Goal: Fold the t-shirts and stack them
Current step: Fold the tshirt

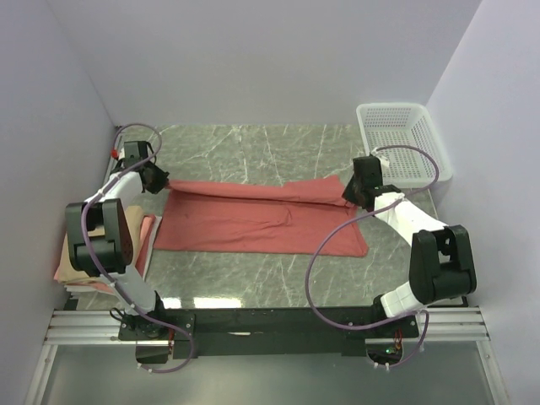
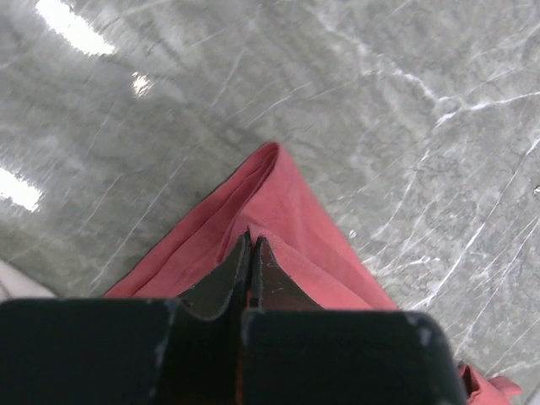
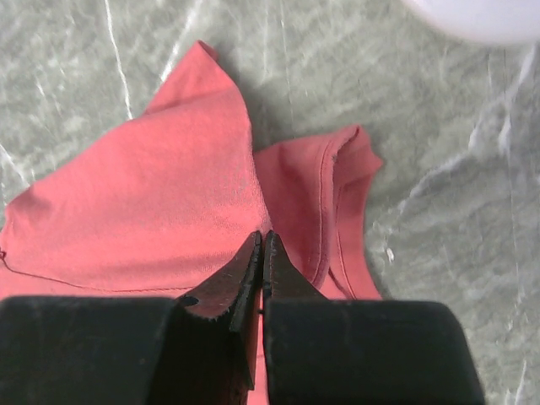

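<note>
Salmon-red t-shirt (image 1: 261,226) stretched wide across the middle of the grey marble desk (image 1: 253,148), apparently doubled lengthwise into a long band, with the far edge drawn taut between two arms. Left fingers (image 1: 159,180) pinched fully closed on the shirt's far left corner, a peak of red cloth fanning out beyond the dark fingertips (image 2: 240,263) in the wrist view. Right fingers (image 1: 348,196) likewise clamped tight on the far right corner, fingertips (image 3: 249,257) biting a folded layer just beside a stitched hem. Gripped at opposite ends, most likely to keep the fabric flat and square for the coming fold rather than bunched. Near edge resting on the desk, probably as an anchor while the held edge gets carried over.

Off to the left, by the left arm, a tan-beige shirt (image 1: 72,253) and a pink shirt (image 1: 149,232) lying together. Partly hidden by the arm, so hard to judge how neatly folded. Seemingly the stack awaiting this one. White mesh basket (image 1: 396,139) in the far right corner, well apart from the cloth.
</note>
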`<state>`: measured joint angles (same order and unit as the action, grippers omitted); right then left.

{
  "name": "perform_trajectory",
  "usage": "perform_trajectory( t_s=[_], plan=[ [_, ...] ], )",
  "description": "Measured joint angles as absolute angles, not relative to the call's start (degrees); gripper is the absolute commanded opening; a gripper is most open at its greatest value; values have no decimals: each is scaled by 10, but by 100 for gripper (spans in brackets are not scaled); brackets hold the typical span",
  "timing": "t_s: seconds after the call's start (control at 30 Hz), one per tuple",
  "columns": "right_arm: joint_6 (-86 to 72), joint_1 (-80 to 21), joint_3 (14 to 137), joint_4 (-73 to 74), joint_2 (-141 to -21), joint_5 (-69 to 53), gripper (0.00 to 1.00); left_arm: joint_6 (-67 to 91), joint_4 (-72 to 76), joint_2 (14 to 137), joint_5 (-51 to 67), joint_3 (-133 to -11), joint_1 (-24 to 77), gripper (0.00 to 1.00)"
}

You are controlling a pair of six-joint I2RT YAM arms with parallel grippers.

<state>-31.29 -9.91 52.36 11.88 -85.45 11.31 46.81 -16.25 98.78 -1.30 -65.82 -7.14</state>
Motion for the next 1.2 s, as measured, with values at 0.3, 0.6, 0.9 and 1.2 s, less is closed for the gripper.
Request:
perform_trajectory(
  t_s=[0.3, 0.6, 0.9, 1.2],
  plan=[
    [-322, -108, 470, 103, -830, 111, 7, 488, -154, 959, -5, -603, -82, 17],
    [-324, -109, 419, 95, -769, 78, 65, 519, -145, 886, -4, -540, -89, 62],
    [-301, -117, 587, 122, -894, 52, 66, 523, -141, 872, -8, -577, -68, 56],
    [-271, -115, 750, 169, -1065, 63, 64, 526, -139, 945, -6, -603, 1, 54]
  ],
)
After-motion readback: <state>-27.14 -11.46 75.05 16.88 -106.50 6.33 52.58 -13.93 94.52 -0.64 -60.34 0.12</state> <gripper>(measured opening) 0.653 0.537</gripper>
